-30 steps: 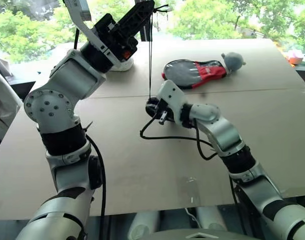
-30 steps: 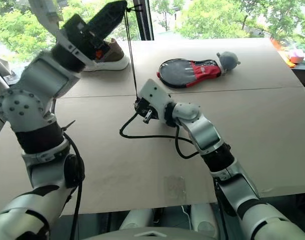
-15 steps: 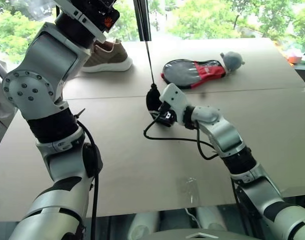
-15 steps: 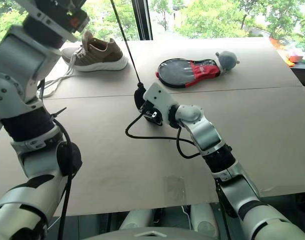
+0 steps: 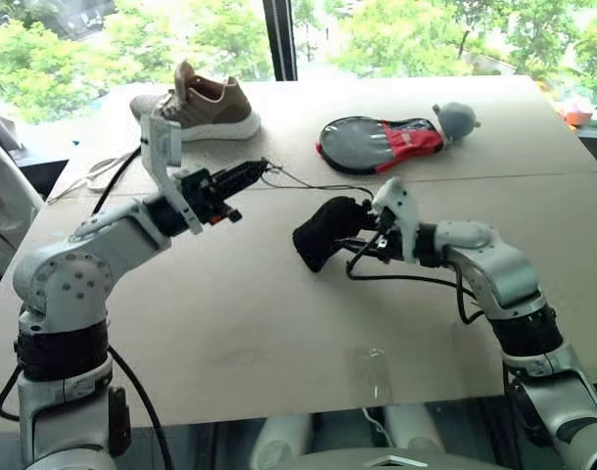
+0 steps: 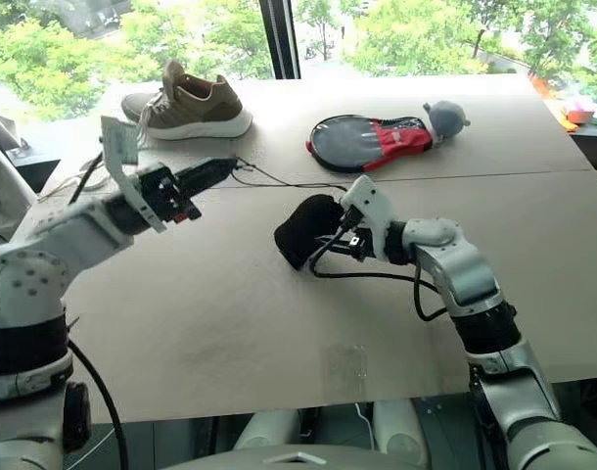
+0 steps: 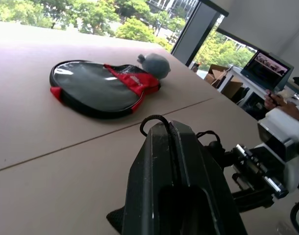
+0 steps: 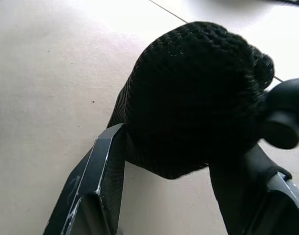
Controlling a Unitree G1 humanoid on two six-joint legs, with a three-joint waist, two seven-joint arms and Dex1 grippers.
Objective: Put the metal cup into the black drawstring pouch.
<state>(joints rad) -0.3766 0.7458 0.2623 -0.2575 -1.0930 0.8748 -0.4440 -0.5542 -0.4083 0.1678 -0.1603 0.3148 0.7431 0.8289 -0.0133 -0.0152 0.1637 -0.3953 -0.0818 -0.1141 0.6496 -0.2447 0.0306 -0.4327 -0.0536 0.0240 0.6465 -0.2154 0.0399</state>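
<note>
The black drawstring pouch [image 5: 326,230] lies bulging on its side at the middle of the table. Its thin cord [image 5: 318,183] runs slack across the table to my left gripper [image 5: 257,171], which is shut on the cord and held low and level; the cord loops over its tip [image 7: 161,128]. My right gripper [image 5: 363,242] is at the pouch's right end, open, with one finger on each side of the pouch [image 8: 188,93]. The pouch's toggle [image 8: 282,122] sits by one finger. The metal cup is hidden.
A brown shoe [image 5: 206,103] stands at the far left of the table. A black-and-red paddle cover [image 5: 377,142] and a grey ball [image 5: 457,119] lie at the far middle. My right arm's black cable [image 5: 406,281] loops on the table. A laptop [image 7: 273,63] stands beyond the table.
My left arm has dropped from high above the table to low over it, so the taut cord is slack. The hanging pouch now lies on the table. My right gripper shifted right and opened.
</note>
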